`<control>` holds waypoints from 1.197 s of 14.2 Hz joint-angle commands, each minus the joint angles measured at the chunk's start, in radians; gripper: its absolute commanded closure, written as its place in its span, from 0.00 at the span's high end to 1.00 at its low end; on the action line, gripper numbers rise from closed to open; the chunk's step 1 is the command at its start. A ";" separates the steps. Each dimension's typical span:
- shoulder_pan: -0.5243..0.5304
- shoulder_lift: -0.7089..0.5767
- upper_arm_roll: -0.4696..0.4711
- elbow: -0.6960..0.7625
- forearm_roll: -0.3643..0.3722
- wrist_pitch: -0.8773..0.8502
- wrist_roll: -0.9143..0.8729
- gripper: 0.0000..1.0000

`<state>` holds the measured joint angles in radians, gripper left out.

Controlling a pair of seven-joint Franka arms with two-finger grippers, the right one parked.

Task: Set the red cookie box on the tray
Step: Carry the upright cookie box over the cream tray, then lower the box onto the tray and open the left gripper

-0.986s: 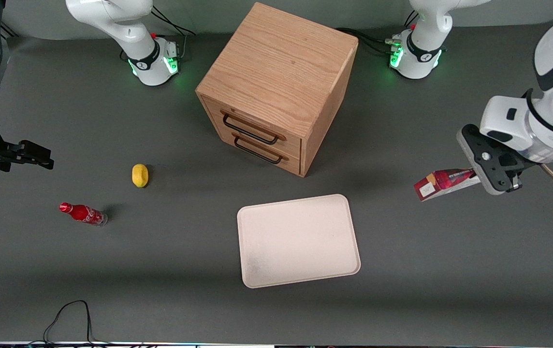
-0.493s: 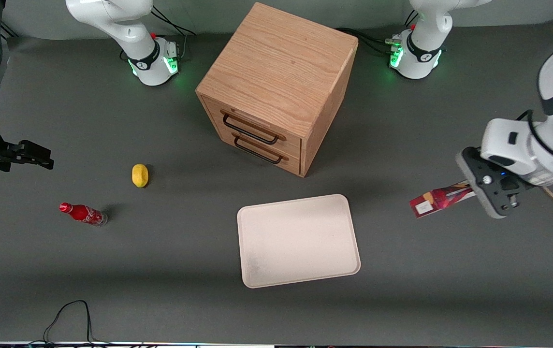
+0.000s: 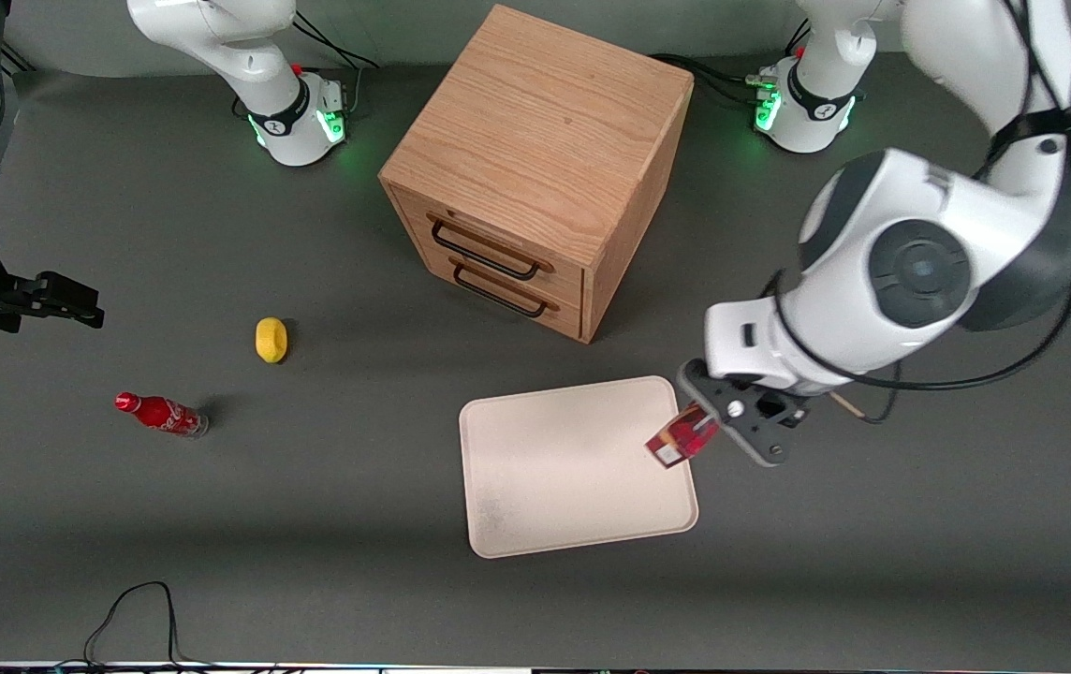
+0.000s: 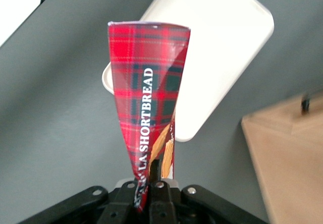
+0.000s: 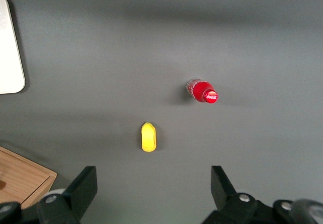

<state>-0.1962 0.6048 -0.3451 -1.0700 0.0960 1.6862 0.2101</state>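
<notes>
The red cookie box (image 3: pixel 681 437), a long tartan carton marked SHORTBREAD (image 4: pixel 146 108), is held in the air by one end. My left gripper (image 3: pixel 721 426) is shut on it, its fingers (image 4: pixel 157 176) pinching the carton's end. The box's free end hangs over the edge of the cream-white tray (image 3: pixel 564 477) nearest the working arm's end of the table. In the left wrist view the tray (image 4: pixel 222 42) lies under the box. The tray (image 5: pixel 9 57) also shows partly in the right wrist view.
A wooden drawer cabinet (image 3: pixel 535 159) stands farther from the front camera than the tray. A yellow lemon-like object (image 3: pixel 271 339) and a small red cola bottle (image 3: pixel 161 414) lie toward the parked arm's end of the table. A black cable (image 3: pixel 128 608) loops near the table's front edge.
The left arm has swung from the working arm's end of the table toward the tray, carrying the box. The box's free end now reaches over the tray's edge.
</notes>
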 commanded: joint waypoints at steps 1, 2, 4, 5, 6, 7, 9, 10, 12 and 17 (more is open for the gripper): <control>-0.048 0.058 0.008 0.061 0.017 0.051 -0.333 0.00; -0.054 0.078 0.008 0.061 0.025 0.079 -0.442 0.00; -0.054 0.104 0.008 0.050 0.028 0.130 -0.581 0.00; -0.051 0.121 0.009 0.048 0.028 0.138 -0.634 0.00; -0.046 0.136 0.008 0.048 0.027 0.139 -0.693 0.00; -0.045 0.153 0.008 0.050 0.025 0.144 -0.762 0.00; -0.051 0.184 0.009 0.041 0.028 0.176 -0.904 0.00; -0.051 0.199 0.008 0.039 0.028 0.179 -0.946 0.00; -0.043 0.228 0.012 0.033 0.033 0.184 -0.948 0.00; -0.045 0.248 0.044 -0.088 0.068 0.320 -0.939 0.00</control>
<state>-0.2332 0.8675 -0.3059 -1.1115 0.1450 1.9641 -0.7036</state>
